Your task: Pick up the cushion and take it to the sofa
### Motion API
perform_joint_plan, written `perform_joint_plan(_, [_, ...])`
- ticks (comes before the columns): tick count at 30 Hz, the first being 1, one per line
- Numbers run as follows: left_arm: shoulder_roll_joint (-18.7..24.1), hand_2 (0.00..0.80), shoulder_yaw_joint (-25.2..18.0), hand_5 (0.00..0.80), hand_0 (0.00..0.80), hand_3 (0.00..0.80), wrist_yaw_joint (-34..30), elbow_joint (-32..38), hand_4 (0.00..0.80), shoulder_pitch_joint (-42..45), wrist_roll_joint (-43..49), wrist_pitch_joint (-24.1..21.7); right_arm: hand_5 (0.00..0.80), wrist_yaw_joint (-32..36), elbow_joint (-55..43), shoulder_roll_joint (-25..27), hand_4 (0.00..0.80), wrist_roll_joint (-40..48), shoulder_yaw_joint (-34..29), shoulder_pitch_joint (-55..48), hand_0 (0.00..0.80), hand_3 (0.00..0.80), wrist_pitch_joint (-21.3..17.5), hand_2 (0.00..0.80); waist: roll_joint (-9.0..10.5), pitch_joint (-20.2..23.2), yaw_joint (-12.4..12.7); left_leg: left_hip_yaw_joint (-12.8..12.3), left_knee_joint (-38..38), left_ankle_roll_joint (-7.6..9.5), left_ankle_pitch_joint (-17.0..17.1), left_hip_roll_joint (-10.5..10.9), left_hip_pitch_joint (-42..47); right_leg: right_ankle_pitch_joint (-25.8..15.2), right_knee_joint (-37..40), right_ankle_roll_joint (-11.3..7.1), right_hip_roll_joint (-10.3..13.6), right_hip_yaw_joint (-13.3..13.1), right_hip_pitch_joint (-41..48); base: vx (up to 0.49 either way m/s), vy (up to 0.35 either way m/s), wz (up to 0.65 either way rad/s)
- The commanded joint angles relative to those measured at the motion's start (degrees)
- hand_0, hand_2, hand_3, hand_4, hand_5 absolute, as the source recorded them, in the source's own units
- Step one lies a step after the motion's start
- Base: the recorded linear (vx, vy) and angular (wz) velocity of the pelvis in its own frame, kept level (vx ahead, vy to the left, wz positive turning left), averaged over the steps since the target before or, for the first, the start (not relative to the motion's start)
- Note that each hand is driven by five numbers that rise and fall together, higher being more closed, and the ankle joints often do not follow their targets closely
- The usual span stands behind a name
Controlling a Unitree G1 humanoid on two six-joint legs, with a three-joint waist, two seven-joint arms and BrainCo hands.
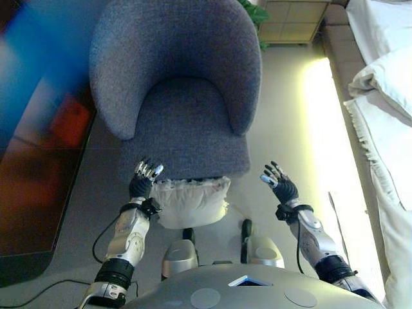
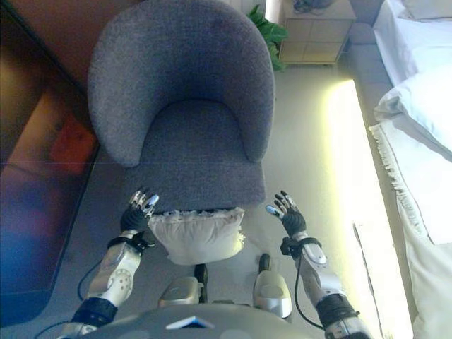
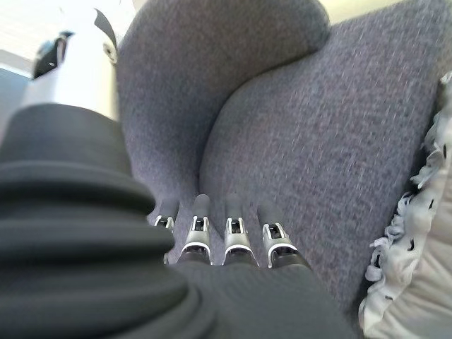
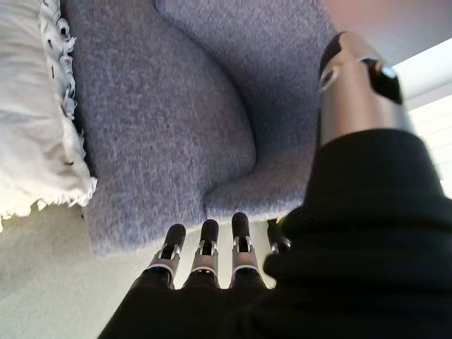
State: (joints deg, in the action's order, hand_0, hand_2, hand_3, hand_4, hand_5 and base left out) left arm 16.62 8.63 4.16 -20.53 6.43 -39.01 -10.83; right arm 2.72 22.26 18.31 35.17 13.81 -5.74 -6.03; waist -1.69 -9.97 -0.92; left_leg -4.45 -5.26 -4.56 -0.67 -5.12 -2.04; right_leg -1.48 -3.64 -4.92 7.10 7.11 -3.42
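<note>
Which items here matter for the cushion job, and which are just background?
Job: white frilled cushion leaning against the grey upholstered armchair; left hand and right hand, both open, holding nothing.

Background: green plant, white bedding, wooden cabinet.

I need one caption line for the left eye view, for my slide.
Both hands, left and right, open beside a white cushion leaning on the grey armchair.

The big round soft armchair (image 1: 177, 84) is grey-blue all over, with tiny speckles in its cloth. The puffy cushion with a frilly edge (image 2: 195, 234) is plain white. The smooth floor (image 1: 283, 109) is pale grey. The leafy plant (image 2: 268, 32) is green. The bedding (image 1: 386, 84) is white.
</note>
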Motion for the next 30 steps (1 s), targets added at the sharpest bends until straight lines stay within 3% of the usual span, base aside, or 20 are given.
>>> perform_joint_plan(1, [2.4, 0.000, -1.0, 0.000, 0.000, 0.000, 0.0, 2.1, 0.000, -0.4, -0.6, -4.1, 0.000, -0.2, -2.5, 0.1, 0.000, 0.4, -0.4, 2.8, 0.000, 0.000, -2.7, 0.000, 2.64, -2.3, -0.1, 2.6, -15.3, -1.72, 3.1, -4.0, -7.3, 4.1, -6.4, 1.90, 0.5, -1.7, 1.7, 0.015, 0.104, 0.28])
perform_joint_plan(7, [0.7, 0.000, -1.8, 0.000, 0.000, 0.000, -0.5, 1.7, 0.000, 0.3, -1.8, -2.2, 0.000, 0.5, -0.2, 0.6, 0.000, 0.1, -2.0, 2.2, 0.000, 0.000, -1.4, 0.000, 0.59, -0.3, 0.2, 4.8, 1.3, -4.32, 10.6, -11.2, -2.5, 6.4, -7.6, 0.44, 1.4, -2.0, 3.2, 0.110, 0.300, 0.02])
perform_joint_plan(10, [0.3, 0.000, -1.4, 0.000, 0.000, 0.000, 0.0, 0.4, 0.000, -2.0, -1.8, -1.2, 0.000, -0.3, 1.8, 0.3, 0.000, -0.6, -3.2, 2.9, 0.000, 0.000, -1.9, 0.000, -0.12, -0.1, -0.1, 3.2, 2.0, -4.93, 8.1, -10.1, -3.2, 6.9, -9.0, -1.99, 5.1, -1.2, 3.4, 0.053, 0.408, -0.10])
perform_joint_plan(11, [0.6, 0.000, -1.0, 0.000, 0.000, 0.000, -0.3, 0.0, 0.000, -2.6, -1.8, -0.7, 0.000, -1.2, 2.4, -0.2, 0.000, -0.9, -3.6, 2.7, 0.000, 0.000, -2.4, 0.000, -0.11, -0.2, -0.3, 2.6, 0.2, -4.65, 6.7, -8.8, -3.8, 6.4, -9.8, -3.63, 7.7, -1.3, 2.9, 0.058, 0.418, 0.24])
perform_joint_plan(13, [1.4, 0.000, -0.6, 0.000, 0.000, 0.000, -0.4, 0.7, 0.000, -2.7, 0.1, -0.7, 0.000, -1.1, 1.9, -0.3, 0.000, -0.9, -4.0, 2.4, 0.000, 0.000, -1.7, 0.000, 0.39, -0.6, -0.2, 3.3, -3.5, -4.05, 4.5, -6.6, -5.6, 4.9, -10.7, -5.04, 10.8, -2.3, 2.0, 0.042, 0.364, 0.21])
perform_joint_plan(17, [3.8, 0.000, -0.1, 0.000, 0.000, 0.000, -2.1, -0.1, 0.000, -3.8, 0.2, -0.1, 0.000, 0.2, 6.3, -0.3, 0.000, -0.2, -4.0, 3.9, 0.000, 0.000, -3.5, 0.000, 1.59, -1.9, 1.5, 2.1, -9.5, -2.42, 0.0, -4.5, -7.8, 0.6, -10.1, -6.03, 15.9, -1.1, 1.6, 0.046, 0.171, 0.00])
perform_joint_plan(21, [6.5, 0.000, 1.7, 0.000, 0.000, 0.000, -1.0, -1.2, 0.000, -8.3, 0.5, -2.3, 0.000, -0.5, 8.1, -0.1, 0.000, 3.2, -2.1, 10.3, 0.000, 0.000, -5.2, 0.000, 2.63, -5.7, 2.7, 0.9, -14.8, -2.91, -2.0, -6.0, -14.2, -3.0, -9.8, -7.17, 16.5, -1.1, -6.0, -0.225, -0.040, -0.24])
perform_joint_plan(23, [7.5, 0.000, 3.7, 0.000, 0.000, 0.000, 0.9, -2.4, 0.000, -13.1, 0.0, -3.4, 0.000, -1.4, 9.1, 0.7, 0.000, 4.4, -0.7, 14.6, 0.000, 0.000, -5.8, 0.000, 2.74, -8.0, 2.5, 2.3, -18.2, -3.47, -2.3, -7.0, -20.2, -3.5, -8.9, -7.41, 15.9, -2.6, -9.0, -0.317, -0.104, -0.23])
perform_joint_plan(30, [5.5, 0.000, 6.4, 0.000, 0.000, 0.000, 4.0, -8.4, 0.000, -21.2, -0.5, -5.0, 0.000, -5.6, 11.9, 1.8, 0.000, 3.3, 1.8, 23.9, 0.000, 0.000, -4.1, 0.000, 2.60, -12.2, 1.9, 5.6, -24.5, -5.31, -1.6, -8.3, -31.5, -0.1, -16.8, -6.82, 13.5, -4.5, -19.4, -0.166, -0.038, -0.13])
